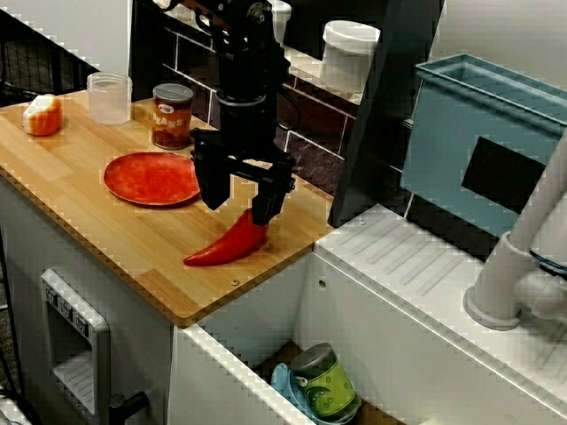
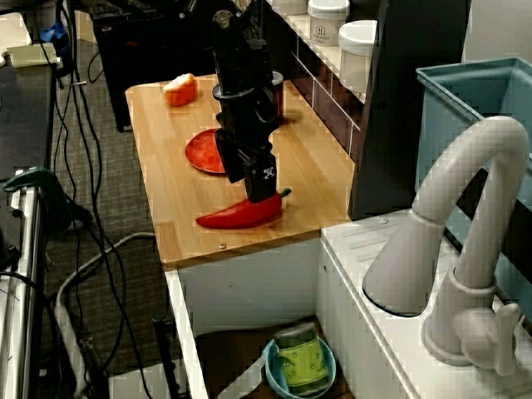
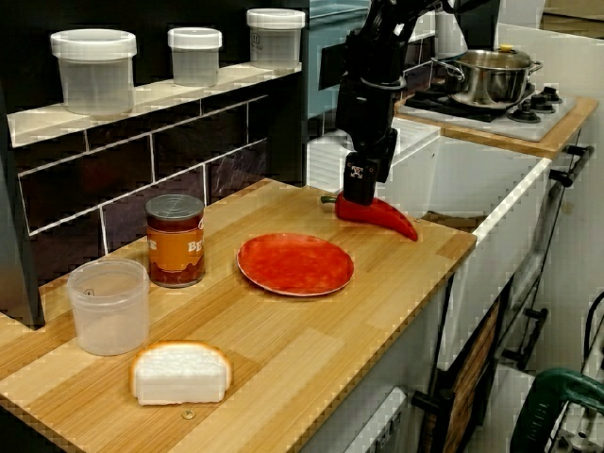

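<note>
Pepper stem (image 2: 285,193): side views only

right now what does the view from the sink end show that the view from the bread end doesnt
Only the sink-end view shows the white faucet and the green can standing in a blue bowl below the counter. Only the bread-end view shows the steel pot on the stove. Both show the gripper down at the stem end of the red pepper, the red plate and the bread slice.
</note>
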You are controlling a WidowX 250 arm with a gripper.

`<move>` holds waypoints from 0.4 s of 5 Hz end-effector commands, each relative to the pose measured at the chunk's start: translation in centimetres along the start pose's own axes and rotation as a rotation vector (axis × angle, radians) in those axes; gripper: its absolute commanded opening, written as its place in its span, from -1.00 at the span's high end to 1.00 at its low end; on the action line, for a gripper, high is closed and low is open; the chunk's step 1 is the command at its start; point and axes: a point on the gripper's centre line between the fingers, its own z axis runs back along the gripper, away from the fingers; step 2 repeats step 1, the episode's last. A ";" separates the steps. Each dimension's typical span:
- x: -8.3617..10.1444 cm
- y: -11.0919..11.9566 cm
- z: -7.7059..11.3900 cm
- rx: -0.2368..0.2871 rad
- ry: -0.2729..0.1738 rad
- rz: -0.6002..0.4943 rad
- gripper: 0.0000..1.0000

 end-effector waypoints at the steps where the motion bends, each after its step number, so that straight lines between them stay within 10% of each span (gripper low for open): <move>1: 0.2 0.8 1.8 0.008 -0.042 -0.010 -1.00; 2: 0.2 0.8 1.8 0.008 -0.042 -0.010 -1.00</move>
